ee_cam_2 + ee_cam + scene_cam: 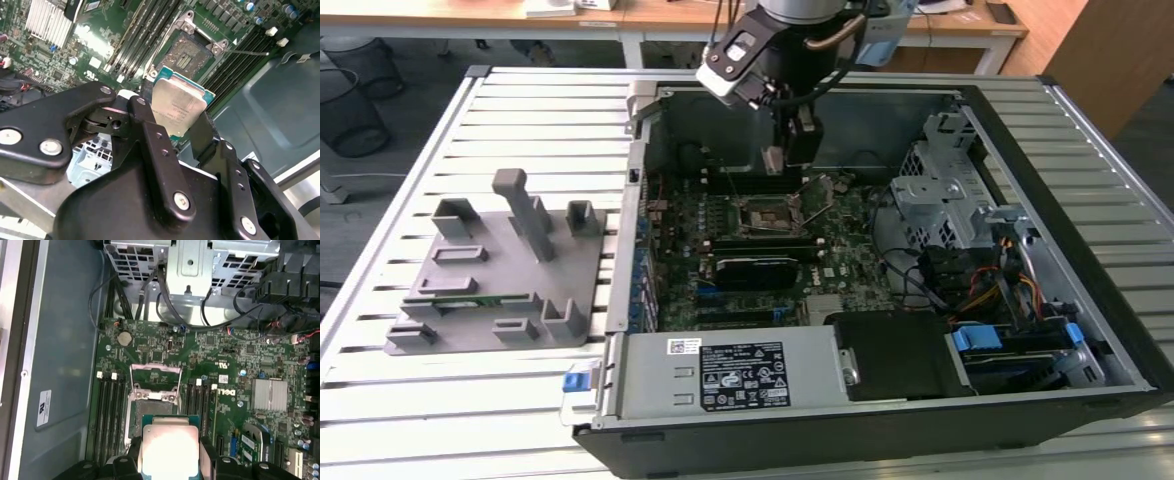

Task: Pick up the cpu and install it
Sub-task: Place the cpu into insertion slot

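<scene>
1. In the exterior view, the arm is reaching down into an open computer case that is lying on a slatted metal table. The claw is hanging above the green board, near the open socket. A grey plastic tray with upright pegs is sitting on the exterior view's left, and wooden desks are standing behind.

2. In the second wrist view, the claw is clamping the cpu by two opposite edges between black metal fingers. The chip is square, so no long axis is standing out. Its dull silvery lid is facing the camera, and a thin green rim is showing toward the socket.

3. In the first wrist view, the cpu is sitting roughly level with the board, lid up. Its green edge is overlapping the socket, whose metal frame is standing open. Black memory slots are running along both sides.
</scene>
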